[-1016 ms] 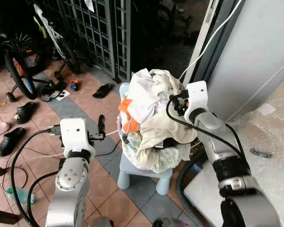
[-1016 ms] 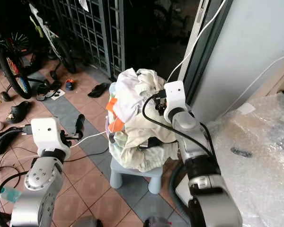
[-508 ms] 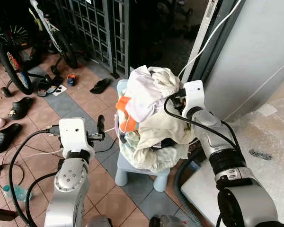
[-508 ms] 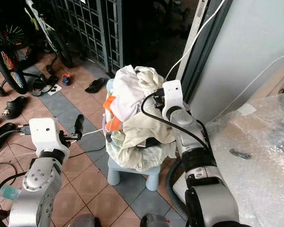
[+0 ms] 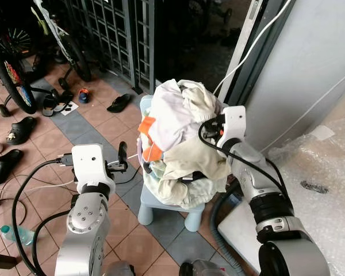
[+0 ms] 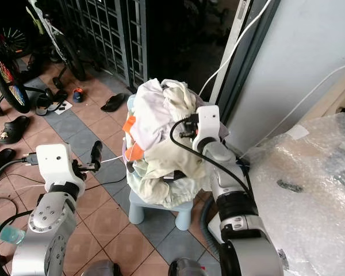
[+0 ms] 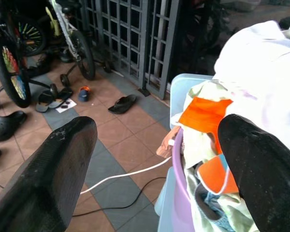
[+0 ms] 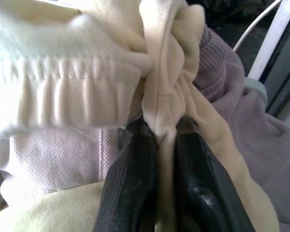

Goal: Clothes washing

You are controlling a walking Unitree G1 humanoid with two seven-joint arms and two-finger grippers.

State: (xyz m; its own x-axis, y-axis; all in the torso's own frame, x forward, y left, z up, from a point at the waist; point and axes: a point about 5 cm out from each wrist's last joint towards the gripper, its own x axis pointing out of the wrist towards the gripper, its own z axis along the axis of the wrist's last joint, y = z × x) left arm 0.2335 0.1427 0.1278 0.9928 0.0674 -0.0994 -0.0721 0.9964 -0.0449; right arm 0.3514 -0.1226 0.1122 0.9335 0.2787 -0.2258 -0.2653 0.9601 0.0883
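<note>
My left gripper [image 5: 122, 154] hovers at centre-left of the frame, jaws released and empty, just beside the laundry pile [image 5: 181, 144]. The pile fills a basket [image 7: 176, 164] on a pale blue stool [image 5: 161, 204] at frame centre. My right gripper [image 8: 157, 140] is at the pile's right side, jaws clenched on a fold of cream cloth [image 8: 166, 92]. To lift well: keep the pinch firm, raise slowly and vertically, and watch that neighbouring garments do not drag the basket off the stool. Beyond stand a metal gate [image 5: 121, 34] and a bicycle [image 5: 14, 75] at upper left.
</note>
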